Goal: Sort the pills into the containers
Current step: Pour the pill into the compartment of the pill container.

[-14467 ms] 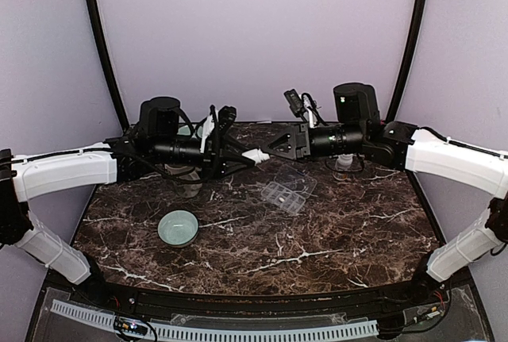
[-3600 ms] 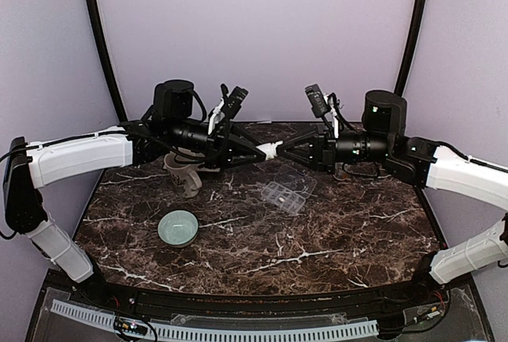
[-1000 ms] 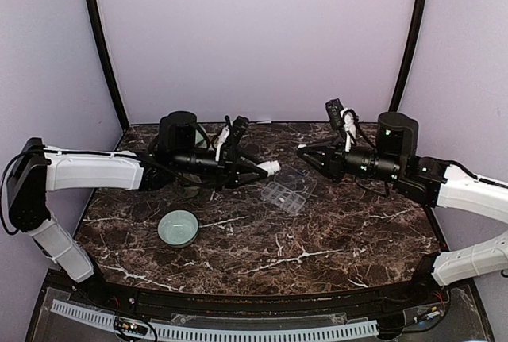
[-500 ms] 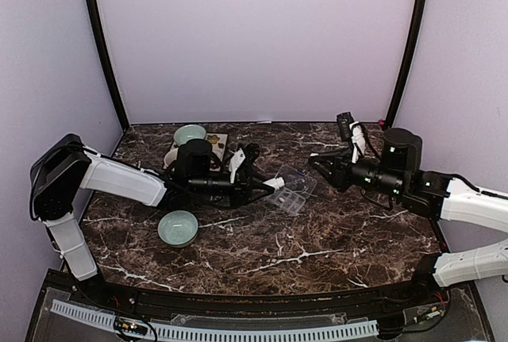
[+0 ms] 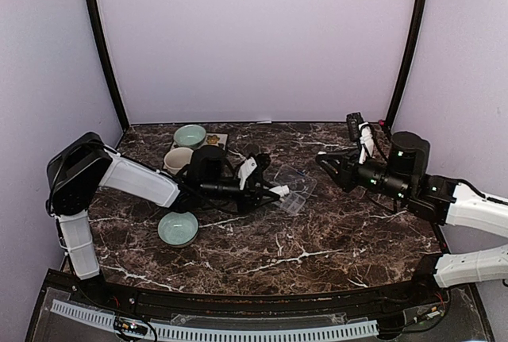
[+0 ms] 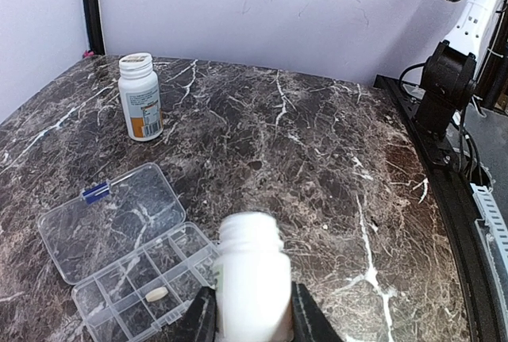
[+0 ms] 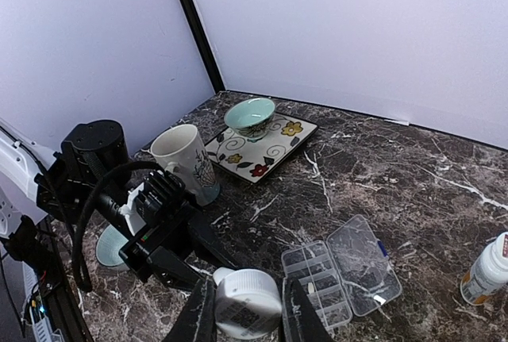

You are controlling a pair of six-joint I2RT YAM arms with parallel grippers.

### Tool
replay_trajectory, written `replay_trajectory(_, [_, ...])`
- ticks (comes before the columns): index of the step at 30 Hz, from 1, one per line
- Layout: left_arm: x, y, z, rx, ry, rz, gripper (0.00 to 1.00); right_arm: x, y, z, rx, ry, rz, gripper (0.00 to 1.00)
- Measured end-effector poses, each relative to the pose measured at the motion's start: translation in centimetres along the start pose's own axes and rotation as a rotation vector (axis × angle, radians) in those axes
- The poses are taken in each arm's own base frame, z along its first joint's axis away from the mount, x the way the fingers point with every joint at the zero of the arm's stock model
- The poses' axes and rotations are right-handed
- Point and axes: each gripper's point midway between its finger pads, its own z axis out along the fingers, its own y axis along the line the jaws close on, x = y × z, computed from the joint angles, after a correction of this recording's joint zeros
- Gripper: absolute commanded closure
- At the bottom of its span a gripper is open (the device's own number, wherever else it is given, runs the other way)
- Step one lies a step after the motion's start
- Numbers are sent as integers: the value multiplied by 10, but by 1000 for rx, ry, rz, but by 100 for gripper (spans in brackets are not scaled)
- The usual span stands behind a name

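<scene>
Pour lined up

Left arm [image 5: 139, 179] stretches low over the worktop [image 5: 317, 239], fingers [image 5: 268, 192] clamped on an uncapped pill bottle [image 6: 250, 274] held mouth-forward, probably for pouring; the open pill organiser [image 6: 127, 270] lies just ahead-left of them. Right fingers [image 5: 325, 163], held clear, pinch a white cap [image 7: 248, 301].

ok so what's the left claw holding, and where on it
The left claw holds a white pill bottle, pinched by the two sides of its lower body, with the neck pointing away from the claw.
</scene>
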Motion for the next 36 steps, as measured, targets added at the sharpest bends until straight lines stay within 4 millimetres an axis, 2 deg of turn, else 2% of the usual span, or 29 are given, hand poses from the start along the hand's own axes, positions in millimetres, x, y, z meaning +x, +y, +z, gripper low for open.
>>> replay_trajectory(13, [25,11,18,-6,72,-3,100,-5,-2,-8,17,-25,21,85])
replay_trajectory(36, [43,21,39,-38,165,17,100,0,-7,-9,39,-11,35,87])
